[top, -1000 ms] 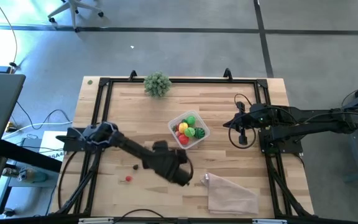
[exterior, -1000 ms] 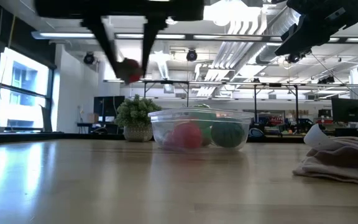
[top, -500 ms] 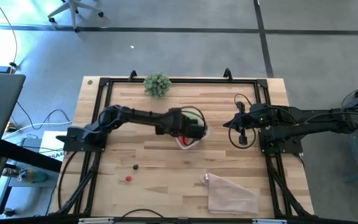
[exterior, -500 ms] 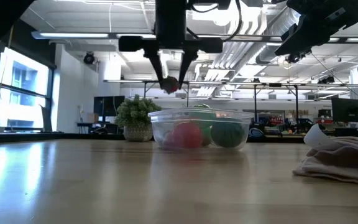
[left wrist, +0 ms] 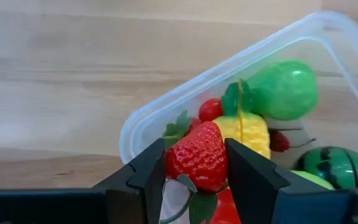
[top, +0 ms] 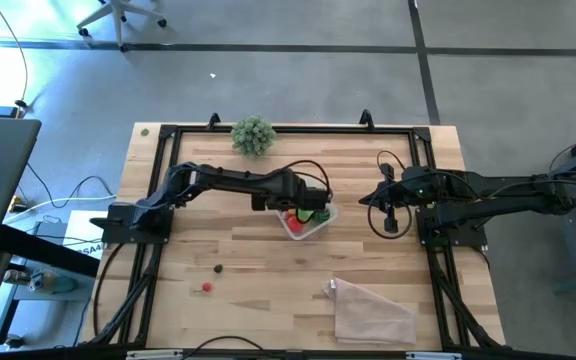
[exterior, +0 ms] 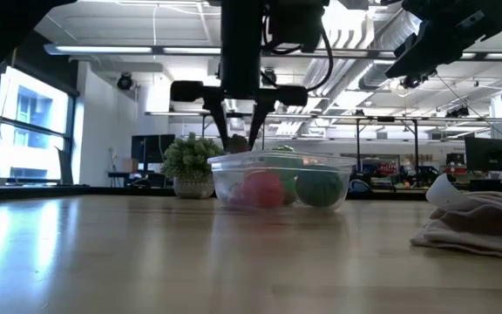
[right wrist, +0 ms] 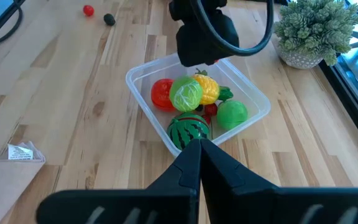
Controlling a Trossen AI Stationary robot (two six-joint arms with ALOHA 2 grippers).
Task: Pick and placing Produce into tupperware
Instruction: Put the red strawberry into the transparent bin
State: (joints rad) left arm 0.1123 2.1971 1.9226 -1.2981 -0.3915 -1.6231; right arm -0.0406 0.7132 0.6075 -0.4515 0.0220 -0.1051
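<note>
Left gripper [left wrist: 194, 171] pinches strawberry [left wrist: 196, 157] over tupperware [top: 308, 212] mid-frame; placing step, next calls for release. Right gripper [right wrist: 201, 152] pressed together.

Left gripper [left wrist: 194, 171] with strawberry [left wrist: 196, 157], from the table's near side to over the tupperware [top: 320, 225].

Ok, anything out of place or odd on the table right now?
Nothing damaged. The left gripper holds a strawberry over the tupperware. Two small pieces, a red one and a dark one, lie loose on the table, away from the tub.
</note>
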